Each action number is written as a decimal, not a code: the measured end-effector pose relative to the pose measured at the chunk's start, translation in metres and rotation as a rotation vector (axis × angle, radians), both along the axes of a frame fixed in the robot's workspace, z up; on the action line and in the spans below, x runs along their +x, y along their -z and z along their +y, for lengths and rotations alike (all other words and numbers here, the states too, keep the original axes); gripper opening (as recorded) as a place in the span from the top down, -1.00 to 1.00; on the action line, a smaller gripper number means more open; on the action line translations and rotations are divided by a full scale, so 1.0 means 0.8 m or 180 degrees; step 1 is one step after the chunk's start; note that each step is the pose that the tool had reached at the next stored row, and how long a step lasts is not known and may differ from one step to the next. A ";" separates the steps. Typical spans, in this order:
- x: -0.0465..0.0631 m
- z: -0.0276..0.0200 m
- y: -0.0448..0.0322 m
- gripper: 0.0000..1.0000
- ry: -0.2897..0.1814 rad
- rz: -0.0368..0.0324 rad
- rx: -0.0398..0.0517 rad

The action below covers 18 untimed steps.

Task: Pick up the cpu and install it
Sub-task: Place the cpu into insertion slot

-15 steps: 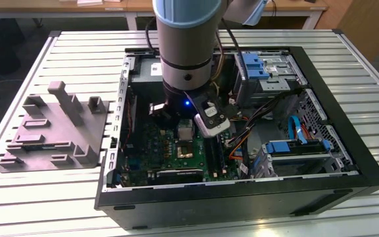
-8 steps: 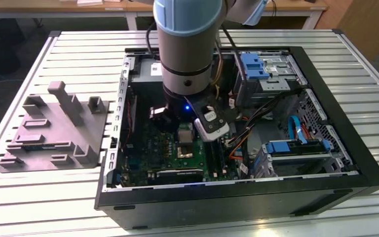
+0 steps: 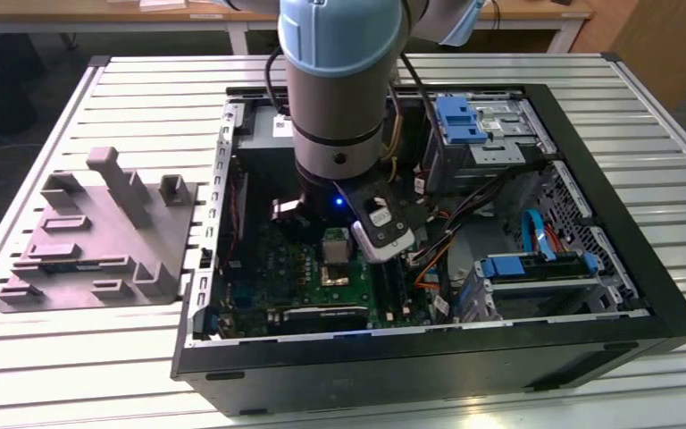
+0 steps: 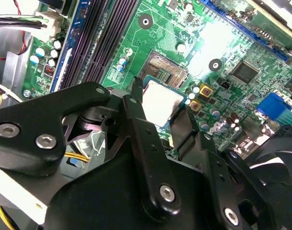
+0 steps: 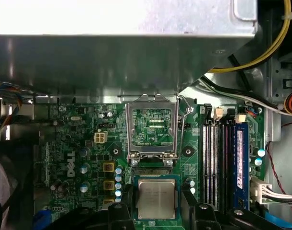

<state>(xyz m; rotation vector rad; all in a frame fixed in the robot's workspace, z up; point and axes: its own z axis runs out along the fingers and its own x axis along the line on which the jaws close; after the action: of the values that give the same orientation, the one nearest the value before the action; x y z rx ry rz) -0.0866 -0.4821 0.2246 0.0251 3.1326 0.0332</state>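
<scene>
Pincer [image 4: 161, 103] clenched on cpu [image 4: 159, 100] by opposite edges, near open socket [image 4: 163, 71]. Judged light, stiff, fragile; edge hold only.

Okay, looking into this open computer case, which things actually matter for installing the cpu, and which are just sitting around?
For the job: cpu, clamped in the gripper; open socket on the green board.
Just lying about: grey power-supply box; memory slots; blue drive brackets; grey parts holder beside the case.
</scene>
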 end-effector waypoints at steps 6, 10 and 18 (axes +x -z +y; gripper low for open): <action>0.000 -0.0001 0.0002 0.06 0.0000 0.0000 0.0000; 0.000 -0.0001 0.0006 0.06 0.0000 0.0000 0.0001; 0.000 -0.0001 0.0095 0.06 0.0000 0.0001 -0.0046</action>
<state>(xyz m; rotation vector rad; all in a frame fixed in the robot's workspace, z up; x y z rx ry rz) -0.0866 -0.4822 0.2170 0.0248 3.1329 0.0104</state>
